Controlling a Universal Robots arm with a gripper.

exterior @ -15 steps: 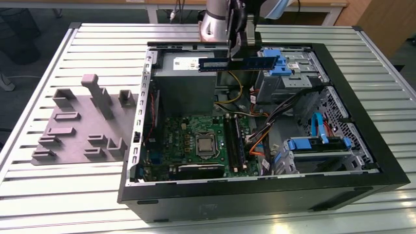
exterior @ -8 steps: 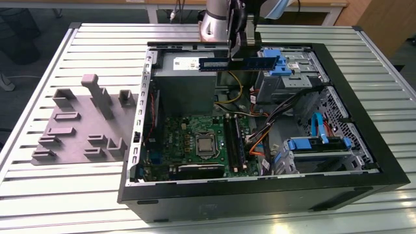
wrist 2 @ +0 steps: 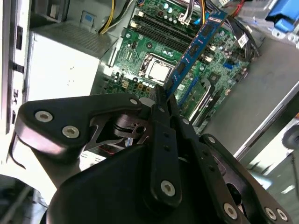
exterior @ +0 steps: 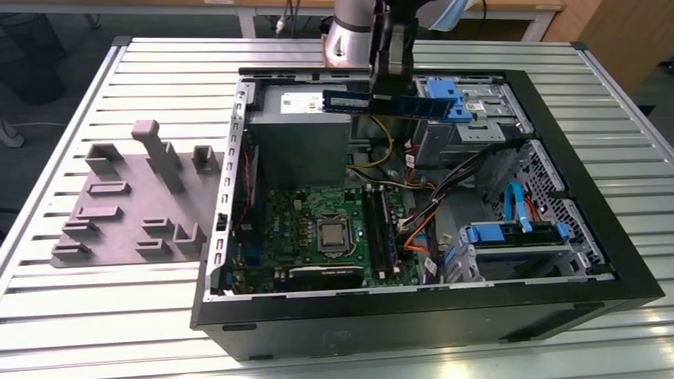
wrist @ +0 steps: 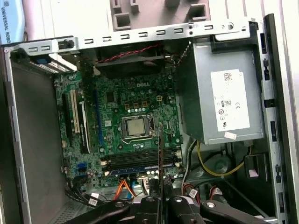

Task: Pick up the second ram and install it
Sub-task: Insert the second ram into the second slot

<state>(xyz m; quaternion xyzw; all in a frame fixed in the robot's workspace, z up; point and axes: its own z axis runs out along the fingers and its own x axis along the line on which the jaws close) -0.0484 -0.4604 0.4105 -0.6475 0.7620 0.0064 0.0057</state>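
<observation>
The gripper [exterior: 386, 91] has its fingers clamped on the second ram [exterior: 342, 103], holding the blue-green stick level in the air over the open computer case [exterior: 589, 260] — up by the grey power supply [exterior: 295, 134] and well clear of the motherboard [exterior: 316, 225]. In the first wrist view the stick shows edge-on in front of the black memory slots [wrist: 135, 161].

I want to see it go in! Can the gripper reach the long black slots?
Probably yes: the gripper, shut on the second ram, hangs above the open case, and the slots look uncovered, with cables beside them.
</observation>
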